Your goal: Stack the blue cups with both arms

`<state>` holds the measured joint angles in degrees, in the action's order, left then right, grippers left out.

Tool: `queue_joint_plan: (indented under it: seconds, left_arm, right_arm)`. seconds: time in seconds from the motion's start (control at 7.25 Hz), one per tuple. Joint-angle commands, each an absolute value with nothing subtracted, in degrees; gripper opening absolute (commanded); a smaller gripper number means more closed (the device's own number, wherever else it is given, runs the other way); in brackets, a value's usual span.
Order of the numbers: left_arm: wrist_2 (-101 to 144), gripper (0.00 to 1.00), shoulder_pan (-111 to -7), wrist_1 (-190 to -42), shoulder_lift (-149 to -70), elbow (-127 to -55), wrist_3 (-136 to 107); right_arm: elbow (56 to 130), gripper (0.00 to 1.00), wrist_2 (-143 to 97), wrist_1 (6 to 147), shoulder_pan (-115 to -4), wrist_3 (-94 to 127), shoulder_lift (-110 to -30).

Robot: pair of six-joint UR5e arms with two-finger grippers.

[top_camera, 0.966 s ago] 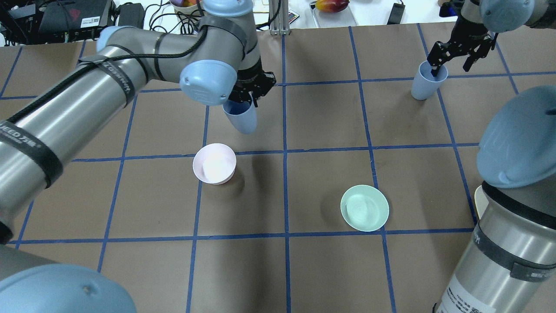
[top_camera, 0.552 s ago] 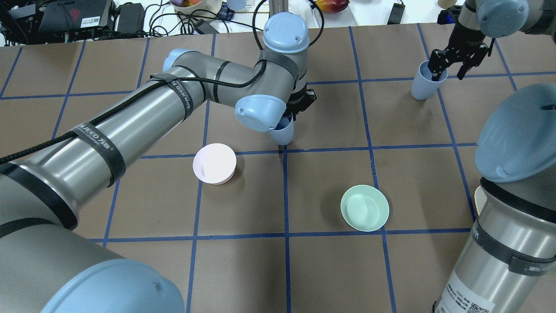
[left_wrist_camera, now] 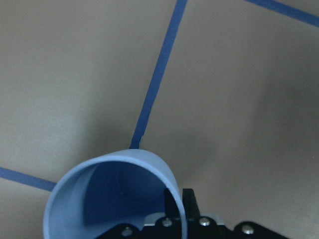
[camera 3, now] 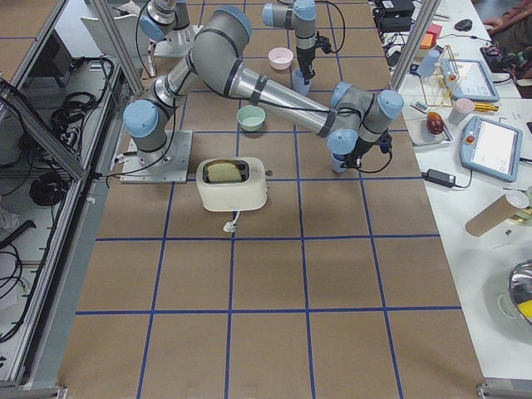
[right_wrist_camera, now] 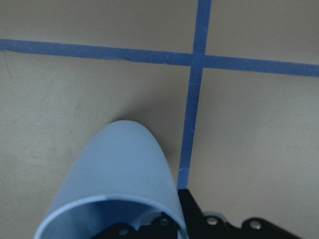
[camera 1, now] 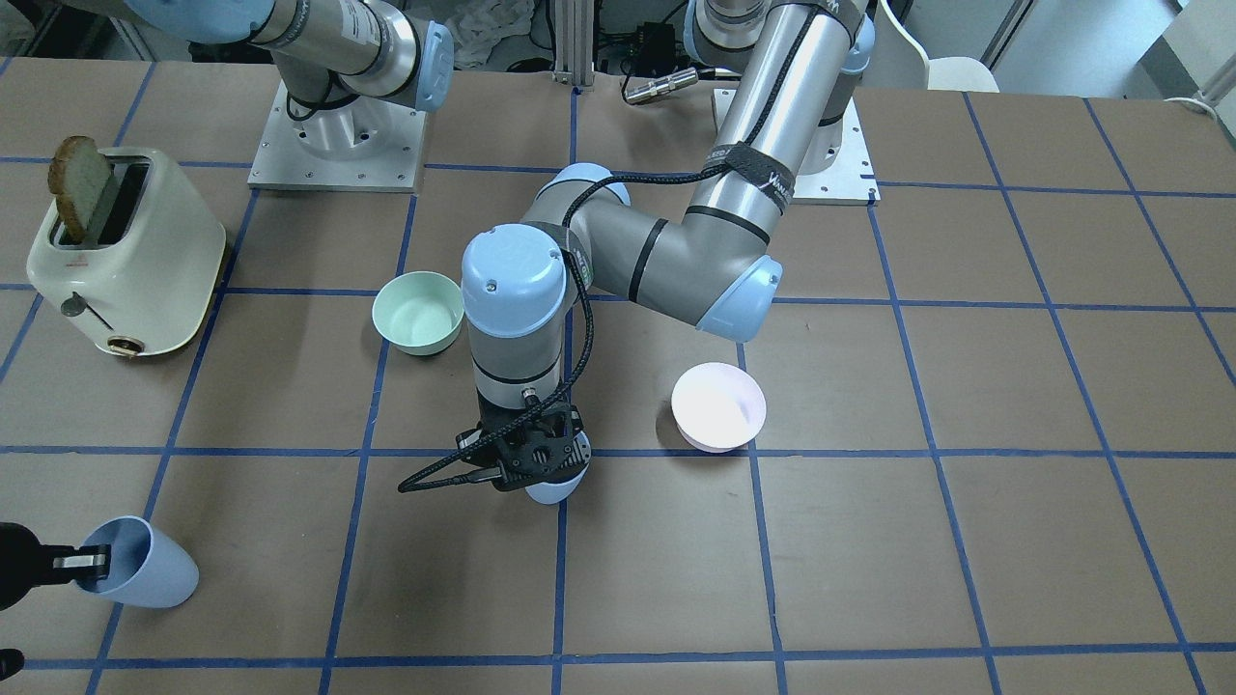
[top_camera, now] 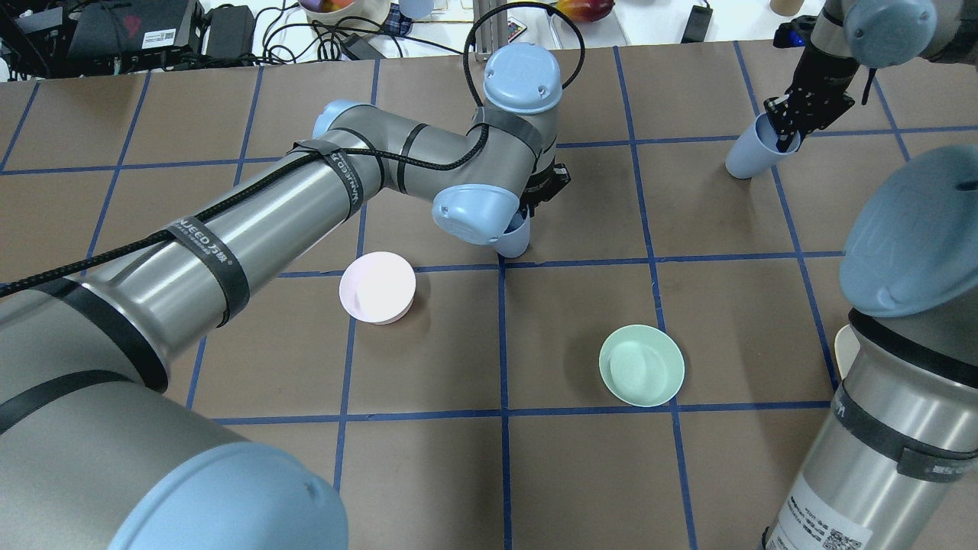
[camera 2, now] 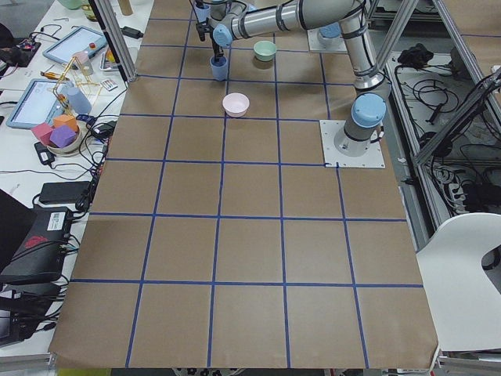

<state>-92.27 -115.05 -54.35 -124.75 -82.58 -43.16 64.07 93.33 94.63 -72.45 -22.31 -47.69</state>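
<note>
The left gripper is clamped on the rim of the first blue cup. In the left wrist view one black finger presses the outside of the wall; the other is inside the cup. The cup hangs tilted under the wrist, mouth toward the gripper and narrow base down, close to a crossing of the blue tape lines. Whether the base touches the table cannot be told. The cup is near the pink bowl, on that bowl's far side from the robot and toward the robot's right, and does not touch it.

The right gripper is closed on the rim of the second blue cup, with one finger reaching into the mouth. This cup leans steeply, its mouth toward the gripper. It is well apart from the pink bowl, far to the robot's right of it and farther from the robot's base.

The green bowl stands upright to the robot's right of the pink bowl and nearer the robot, apart from both cups. Beyond the green bowl as seen from the pink bowl, a cream toaster holds a slice of bread upright in a slot.
</note>
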Motion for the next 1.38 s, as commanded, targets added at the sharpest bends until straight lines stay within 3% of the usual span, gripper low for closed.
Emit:
queue_joint_plan:
  seconds: [0.0, 0.14, 0.28, 0.83, 1.24]
  left_arm:
    - [-95.52, 0.65, -115.05, -53.62, -124.98, -82.53, -42.19]
    - [-95.62, 0.89, -114.96, -53.61, -124.72, -82.44, -41.75]
    - [-95.63, 0.99, -114.7, -53.53, -124.54, -82.27, -41.49]
    - [-93.0, 1.0, -110.93, -74.37, -113.77, -75.33, -35.98]
    - [-92.99, 1.0, -104.44, -95.1, -101.21, -76.11, -23.61]
  right_arm:
    - [63.54, 0.0, 93.08, 90.72, -72.51, -22.15, -49.73]
    - [63.54, 0.0, 90.47, 87.83, -72.68, -21.54, -52.1]
    - [63.54, 0.0, 86.79, 83.8, -73.29, -19.71, -54.47]
    - [63.98, 0.0, 87.1, 77.27, -83.2, -7.59, -65.1]
    - [64.07, 0.0, 87.28, 77.86, -94.62, 7.96, -65.83]
